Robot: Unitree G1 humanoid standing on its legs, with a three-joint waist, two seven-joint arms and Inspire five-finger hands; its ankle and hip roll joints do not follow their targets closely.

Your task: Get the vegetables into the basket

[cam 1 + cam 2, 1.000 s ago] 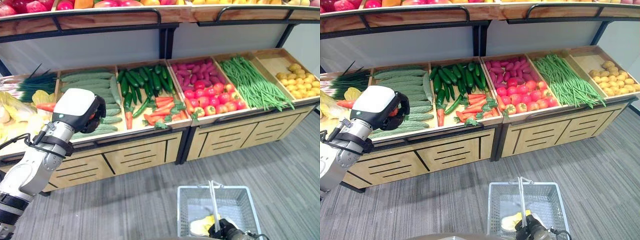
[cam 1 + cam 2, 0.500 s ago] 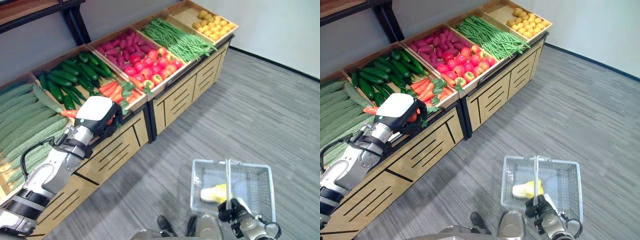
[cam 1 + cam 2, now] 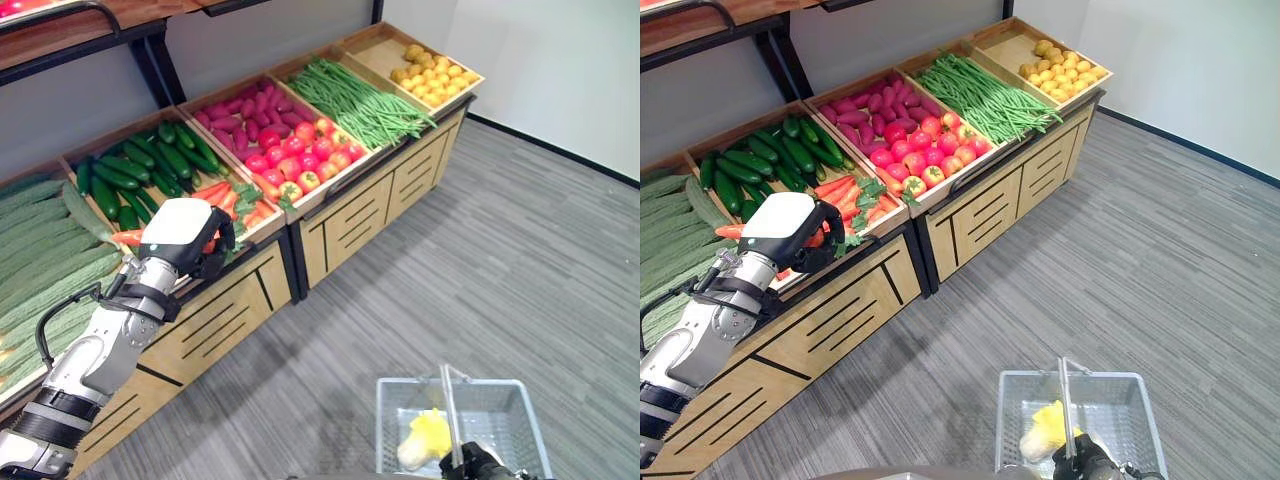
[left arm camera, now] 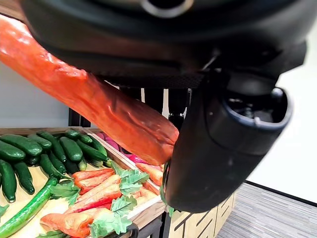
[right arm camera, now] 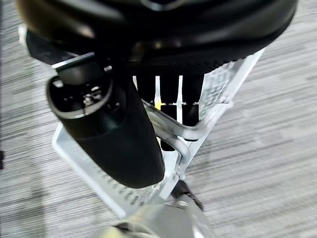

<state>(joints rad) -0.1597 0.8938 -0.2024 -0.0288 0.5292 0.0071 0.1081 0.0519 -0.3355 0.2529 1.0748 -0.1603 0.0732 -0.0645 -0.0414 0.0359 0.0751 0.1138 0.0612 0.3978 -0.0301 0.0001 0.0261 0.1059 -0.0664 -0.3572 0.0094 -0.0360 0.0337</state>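
From my station I see a long wooden display stand (image 3: 350,210) with slatted cabinet fronts (image 3: 985,205) running along the wall. A pale grey back panel (image 3: 250,45) rises behind its bins. A black upright post (image 3: 152,70) carries a wooden upper shelf (image 3: 70,40). The grey striped carpet (image 3: 500,290) spreads out to a white wall (image 3: 560,70), which meets it at a dark baseboard (image 3: 560,152).
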